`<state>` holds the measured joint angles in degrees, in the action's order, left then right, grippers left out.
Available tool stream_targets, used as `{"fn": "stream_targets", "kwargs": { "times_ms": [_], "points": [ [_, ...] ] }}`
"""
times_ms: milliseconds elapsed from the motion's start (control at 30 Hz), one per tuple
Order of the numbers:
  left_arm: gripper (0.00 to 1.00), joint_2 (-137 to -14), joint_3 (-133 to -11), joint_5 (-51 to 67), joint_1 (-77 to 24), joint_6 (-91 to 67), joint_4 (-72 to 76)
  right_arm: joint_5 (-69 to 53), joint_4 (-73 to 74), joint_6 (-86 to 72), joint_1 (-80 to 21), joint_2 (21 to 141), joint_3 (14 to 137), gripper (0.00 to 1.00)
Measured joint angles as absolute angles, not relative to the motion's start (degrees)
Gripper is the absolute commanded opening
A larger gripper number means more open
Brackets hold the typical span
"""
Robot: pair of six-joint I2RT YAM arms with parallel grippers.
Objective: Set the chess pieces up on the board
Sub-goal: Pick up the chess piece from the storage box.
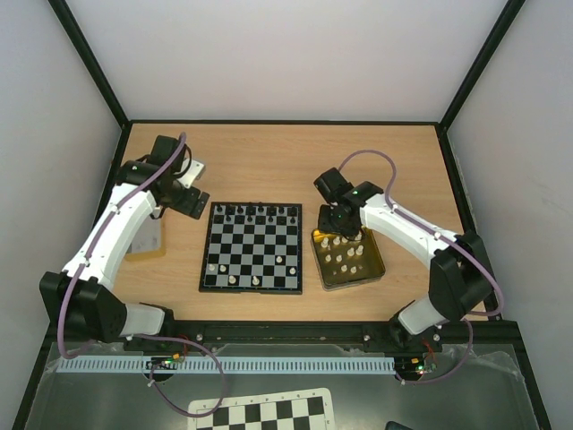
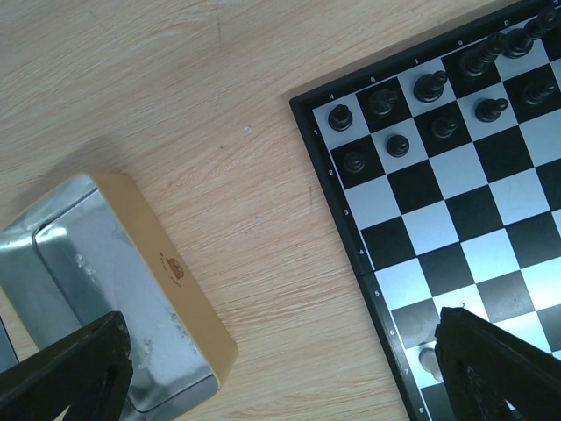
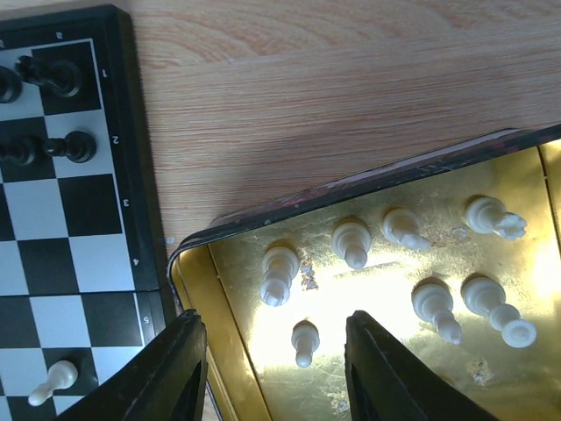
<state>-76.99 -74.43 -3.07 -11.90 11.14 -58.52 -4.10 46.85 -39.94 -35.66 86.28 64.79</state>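
At the middle of the table [image 1: 269, 152] lies the board [image 1: 252, 248], its frame square to the near edge. Black pieces [image 1: 255, 213] fill much of its two far rows, while only a few cream-white pieces [image 1: 233, 279] stand on the near rows, one of them just by the board's left edge. Just beside the board on the right sits the gold tin [image 1: 376, 269], and most of the remaining white figures are inside it; the right wrist view shows seven of them spread over the shiny floor. The right gripper [image 3: 272, 317] hangs over the tin's far-left corner, its jaws partly apart and grasping nothing. A small white pawn [image 3: 304, 342] lies in the gap between its fingers [image 3: 175, 368], with bare tin showing on both sides of it. To the left of the board, near its far-left corner, the left gripper [image 1: 199, 205] hovers above bare wood with its jaws spread wide and released, nothing between them. A second tin [image 2: 166, 289], silver inside with gold sides, rests on the table well left of the board, close to one of the left fingers. Beyond the near edge of the table a printed checkered sheet [image 1: 264, 414] lies flat.
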Motion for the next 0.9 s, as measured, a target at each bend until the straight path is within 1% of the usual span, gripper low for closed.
{"fn": "stream_targets", "kwargs": {
  "times_ms": [233,700,900],
  "points": [
    [0.94,-77.58,-74.98,-3.14,-11.6,11.09,-58.24,-4.69,46.61,-39.83,-35.66,88.95,64.75,0.37],
    [0.96,-79.24,-75.53,-1.93,-11.49,10.5,-58.26,-5.63,45.65,-40.34,-35.66,88.16,62.67,0.37],
    [0.96,-79.42,-75.94,-1.04,-9.52,9.98,-58.24,-5.85,45.41,-40.32,-35.64,87.96,62.15,0.37]
  ]
}}
